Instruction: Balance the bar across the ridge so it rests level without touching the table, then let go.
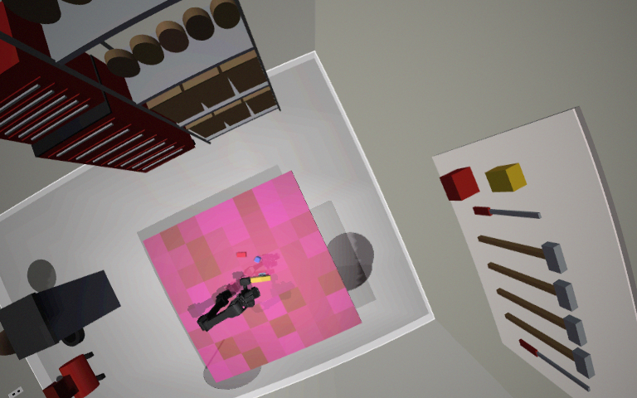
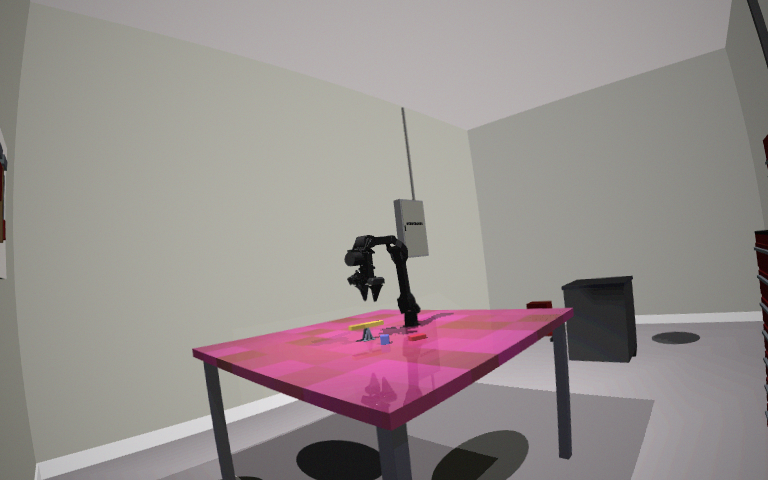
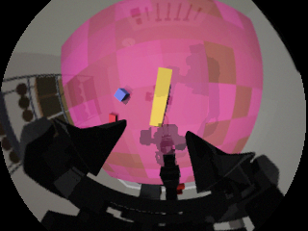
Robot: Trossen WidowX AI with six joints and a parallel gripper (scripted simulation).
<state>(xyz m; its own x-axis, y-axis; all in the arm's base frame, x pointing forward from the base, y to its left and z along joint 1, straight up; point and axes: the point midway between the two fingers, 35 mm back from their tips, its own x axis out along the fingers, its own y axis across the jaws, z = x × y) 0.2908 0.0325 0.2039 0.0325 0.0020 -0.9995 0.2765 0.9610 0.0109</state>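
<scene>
The yellow bar (image 1: pixel 260 279) (image 2: pixel 365 326) (image 3: pixel 161 96) lies across the top of the small grey-blue ridge (image 2: pixel 368 335). In the exterior view both bar ends stand clear of the table and the bar looks close to level; a slight tilt is hard to judge from this angle. The bar hides most of the ridge from above. My gripper (image 2: pixel 369 300) (image 3: pixel 156 128) is open and empty, pointing down above the bar, with a visible gap between fingertips and bar.
A small blue cube (image 1: pixel 257 259) (image 2: pixel 385 339) (image 3: pixel 121 94) sits close to the ridge. A red block (image 1: pixel 240 254) (image 2: pixel 417 337) (image 3: pixel 113 117) lies farther off on the same side. Both are on the pink checkered table (image 1: pixel 277 211) (image 2: pixel 317 384).
</scene>
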